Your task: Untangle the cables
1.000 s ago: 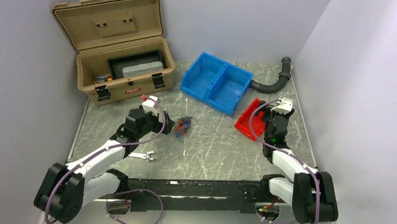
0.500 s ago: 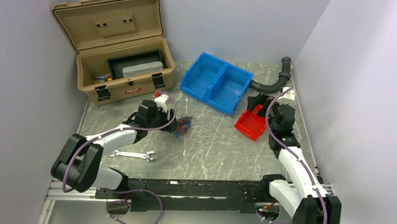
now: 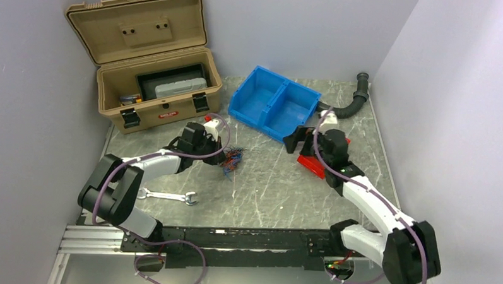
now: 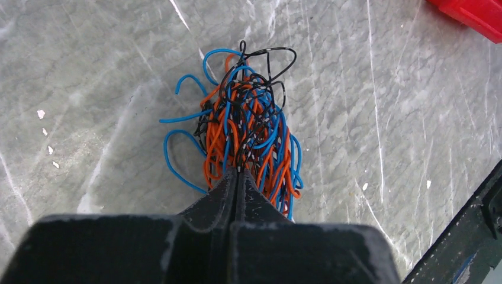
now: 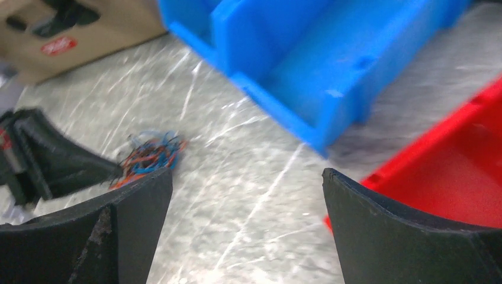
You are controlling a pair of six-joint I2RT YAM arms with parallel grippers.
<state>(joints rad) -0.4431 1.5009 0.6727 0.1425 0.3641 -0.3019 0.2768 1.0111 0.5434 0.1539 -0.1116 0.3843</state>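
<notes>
Left wrist: your left hand [image 4: 238,174] is pinched shut on the cables [image 4: 248,118]; your right hand [image 5: 247,174] stands wide apart.

In the top view, the bare table [image 3: 266,193] in the middle of the frame, between the cables [image 3: 232,159] and the red bin [image 3: 311,164], leaves open room. The tan toolbox [image 3: 159,104] closes the upper left, and the blue bin [image 3: 274,105] closes the upper middle. A wrench [image 3: 169,196] lies at the lower left. The hose [image 3: 346,107] fills the upper right corner.
</notes>
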